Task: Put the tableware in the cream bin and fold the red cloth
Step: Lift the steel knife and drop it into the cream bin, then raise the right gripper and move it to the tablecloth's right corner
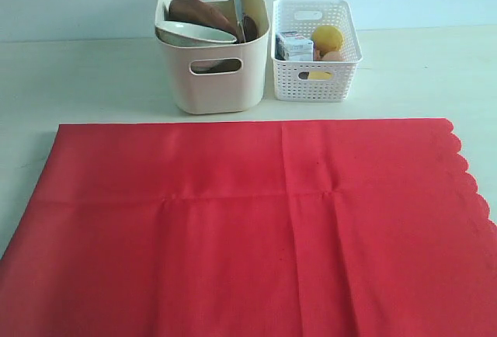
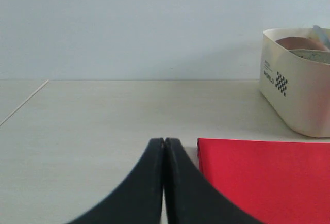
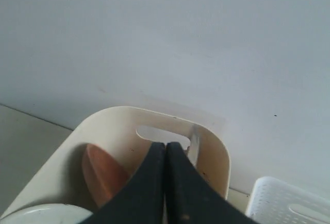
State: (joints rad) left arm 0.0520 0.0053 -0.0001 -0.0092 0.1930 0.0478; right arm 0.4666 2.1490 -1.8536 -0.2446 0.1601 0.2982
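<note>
The red cloth [image 1: 248, 228] lies flat over the near half of the bench [image 1: 78, 81]. Its straight far edge stops short of both bins, and its scalloped edge is on the right in the exterior view. A bare strip of bench runs between that far edge and the bins, with more open bench left of the cream bin [image 1: 213, 81]. The white lattice basket [image 1: 316, 81] stands just beside the bin with a narrow gap between them. It holds a lemon [image 1: 327, 38] and a milk carton [image 1: 295, 44].

The bin holds the round brown plate [image 1: 198, 12], a pale bowl [image 1: 194, 36] and the table knife [image 1: 235, 3], which leans on the far wall.

The left hand [image 2: 164, 146] is pressed shut and empty, well above the bench, with the cloth's side edge just beside it. The right hand [image 3: 165, 149] is also shut and empty. It hangs in front of the bin, its tips in line with the far handle cut-out.
</note>
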